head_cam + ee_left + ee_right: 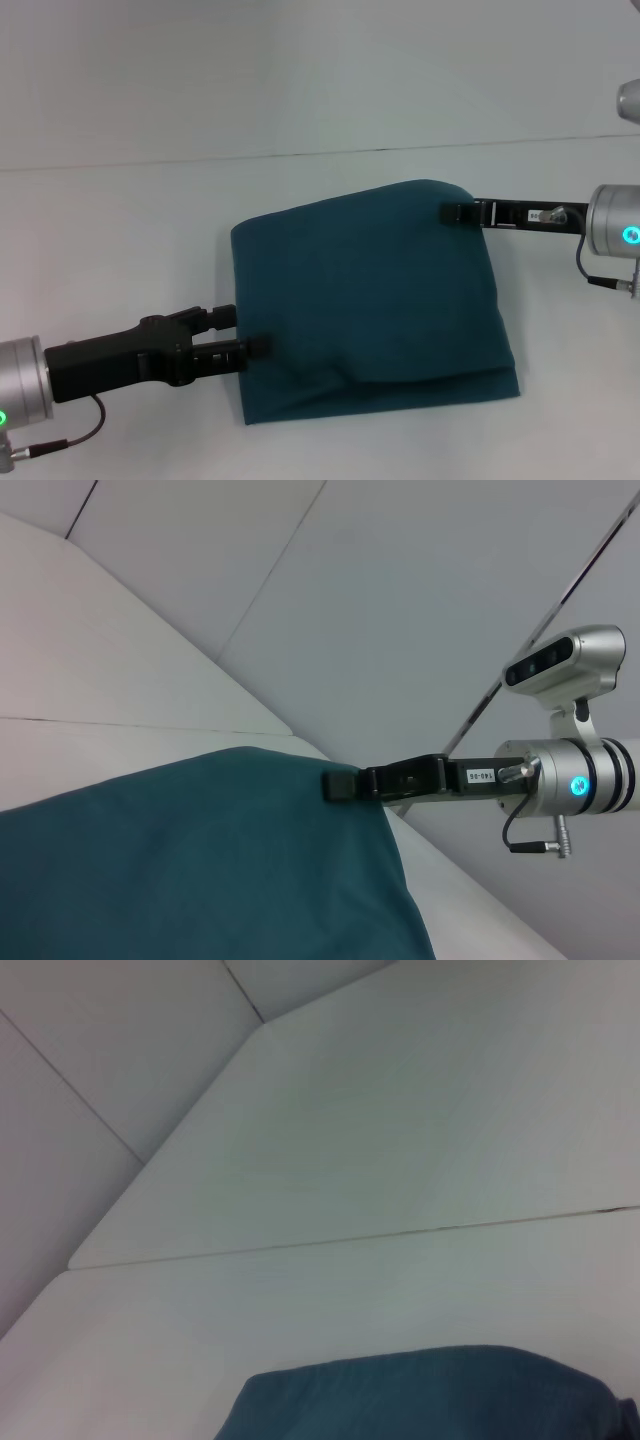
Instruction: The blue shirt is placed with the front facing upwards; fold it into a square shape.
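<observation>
The blue shirt lies in the middle of the white surface. It is folded into a thick, almost square shape. Only plain teal cloth shows on top. The near right corner shows a lower layer sticking out a little under the top layer.

The left claw comes in from the near left. Its two black fingers are a little apart, one above the other, and they reach the left edge of the shirt, near the near corner. The lower finger tip hovers over the cloth edge. No cloth sits between the fingers.

The right claw comes in from the right side. It is at the far right corner of the shirt, and its black tip is pinched on the cloth there. The left wrist view shows the same thing: the right claw grips the raised corner of the shirt, which is lifted up a bit there.

Behind the surface is a plain pale wall. A thin dark line runs across the surface. Nothing else lies around the shirt.
</observation>
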`<state>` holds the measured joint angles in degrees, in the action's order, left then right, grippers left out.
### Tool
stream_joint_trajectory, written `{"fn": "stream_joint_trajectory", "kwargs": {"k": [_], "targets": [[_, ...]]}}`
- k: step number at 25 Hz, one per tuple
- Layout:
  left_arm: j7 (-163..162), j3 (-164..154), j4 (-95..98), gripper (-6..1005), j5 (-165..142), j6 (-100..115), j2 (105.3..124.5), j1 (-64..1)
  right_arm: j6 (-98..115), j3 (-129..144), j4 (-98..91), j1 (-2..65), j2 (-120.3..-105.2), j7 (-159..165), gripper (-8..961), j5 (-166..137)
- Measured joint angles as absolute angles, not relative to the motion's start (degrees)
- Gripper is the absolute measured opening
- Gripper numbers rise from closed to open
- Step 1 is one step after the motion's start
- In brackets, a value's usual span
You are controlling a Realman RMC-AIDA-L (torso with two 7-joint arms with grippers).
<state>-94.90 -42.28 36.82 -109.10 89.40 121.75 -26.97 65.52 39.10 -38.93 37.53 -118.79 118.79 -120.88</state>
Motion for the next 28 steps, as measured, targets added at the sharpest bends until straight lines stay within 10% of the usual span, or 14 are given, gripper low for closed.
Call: {"fn": "stream_joint_trajectory", "kwargs": {"k": [28], "targets": [[-95.8,-42.3,36.8,963,-109.1,88.2,121.64,-27.6,74.6,38.6,-41.7,34.5,-115.40,125.5,27,-120.7]]}}
